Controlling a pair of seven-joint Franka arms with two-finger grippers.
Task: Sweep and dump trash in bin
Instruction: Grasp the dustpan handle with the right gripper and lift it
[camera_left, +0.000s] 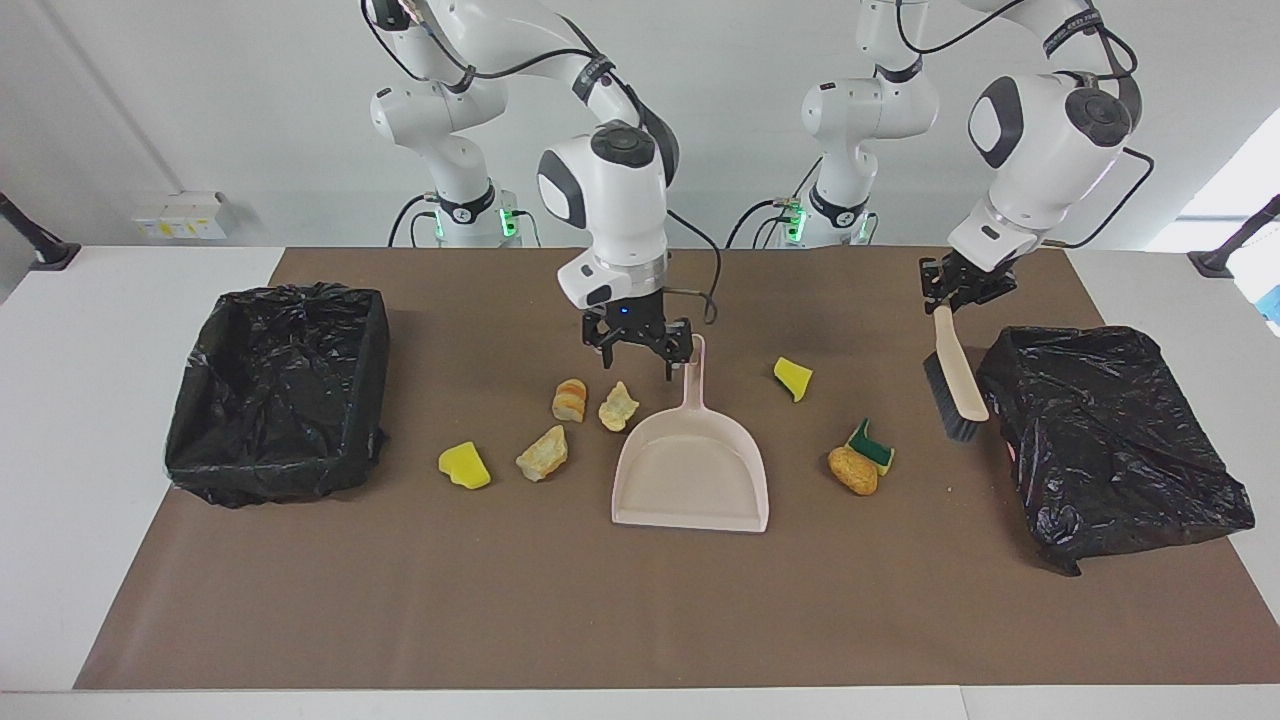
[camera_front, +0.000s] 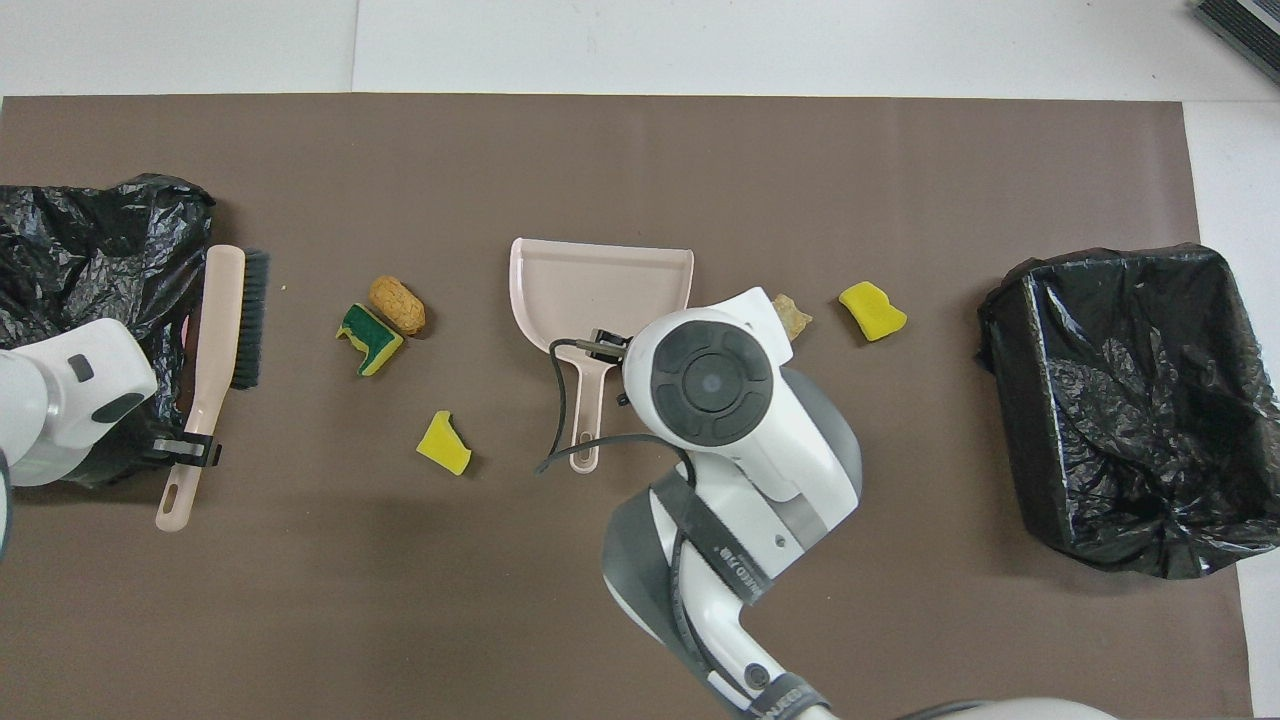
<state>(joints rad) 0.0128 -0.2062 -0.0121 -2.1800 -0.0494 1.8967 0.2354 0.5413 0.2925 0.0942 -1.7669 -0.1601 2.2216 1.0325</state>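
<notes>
so the left gripper (camera_left: 962, 290), upper right of the facing frame, is clamped on the brush (camera_left: 955, 375) handle, bristles hanging low just beside the crumpled black bag (camera_left: 1110, 440) at the right edge. right gripper (camera_left: 638, 355) sits mid-frame with fingers spread wide, holding nothing, right by the dustpan (camera_left: 692, 465) handle. trash is scattered on the brown mat (camera_left: 640, 620) around the pan: four lumps (camera_left: 545, 452) left of it, three (camera_left: 855, 470) to its right, and the lined bin (camera_left: 280, 390) sits at far left.
</notes>
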